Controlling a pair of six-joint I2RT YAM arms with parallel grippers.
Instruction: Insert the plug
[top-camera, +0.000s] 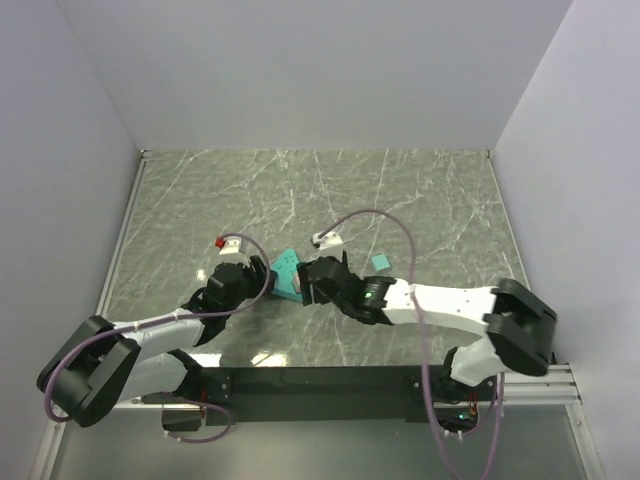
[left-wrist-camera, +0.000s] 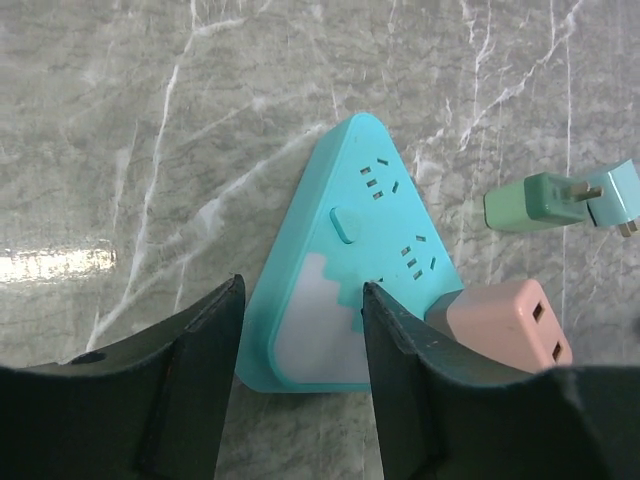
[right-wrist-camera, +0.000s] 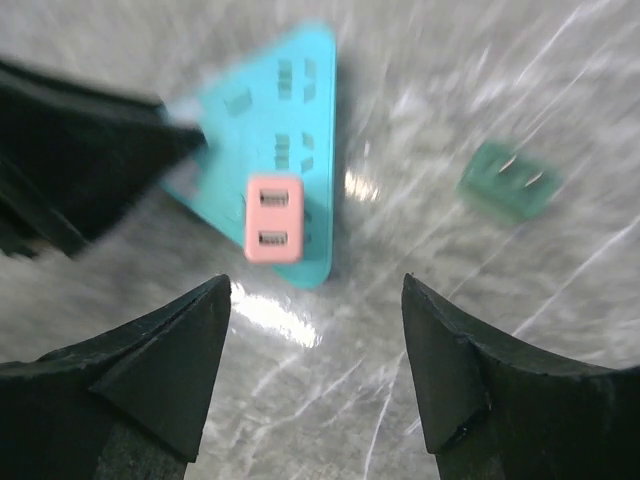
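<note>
Bracing the strip: the left gripper hangs over the near edge of the teal triangular plastic power strip with its jaws apart. Whether its fingers press on the plastic cannot be told.
Plug: the pink boxy plug stands on a socket near one corner of the strip, its two-slot back face up.
Right gripper: spread wide above the plug, nothing between its fingers. This view is blurred.
Spare: a small green plug lies loose on the grey-green marbled table, well apart from the strip.
Progress: the pink plug looks seated, so the insertion appears done, though how deep the pins sit is hidden.
Left to do: probably only clearing both arms away.
</note>
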